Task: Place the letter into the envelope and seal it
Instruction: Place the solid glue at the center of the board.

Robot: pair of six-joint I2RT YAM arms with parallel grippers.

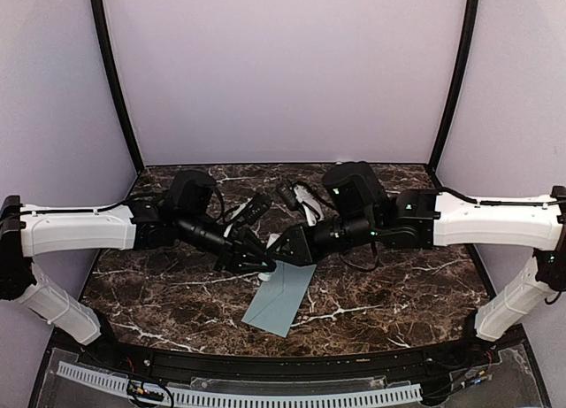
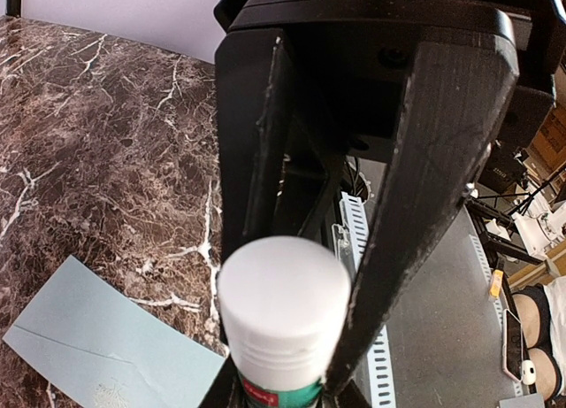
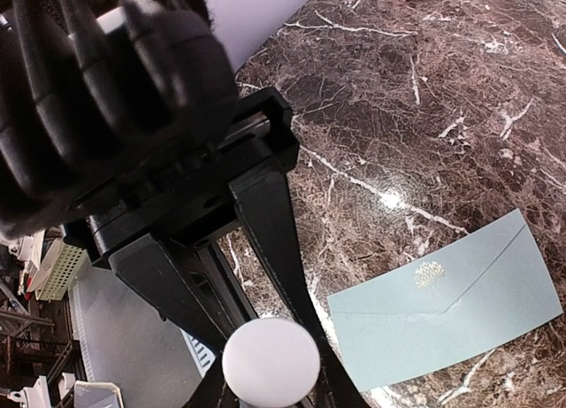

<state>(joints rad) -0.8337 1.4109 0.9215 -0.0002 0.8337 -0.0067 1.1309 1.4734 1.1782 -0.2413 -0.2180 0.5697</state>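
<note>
The two arms meet over the middle of the bench [image 1: 407,284], which is dark brown stone with white lines. The left end effector [image 1: 256,259] is pinching a small white glue stick [image 2: 283,311]. The right end effector [image 1: 285,247] is part open around the other end of the same stick, so only the left one holds it up in the air. Under the ribbed white cap there is a green and red label; its writing is cut off and cannot be read.

The envelope [image 1: 280,299] lies flat and slanted on the bench, just below the end effectors, toward the middle of the near edge. Nothing touches it. Its pointed flap faces up, and a small shiny mark [image 3: 429,273] sits by the flap's tip, too small to read.
</note>
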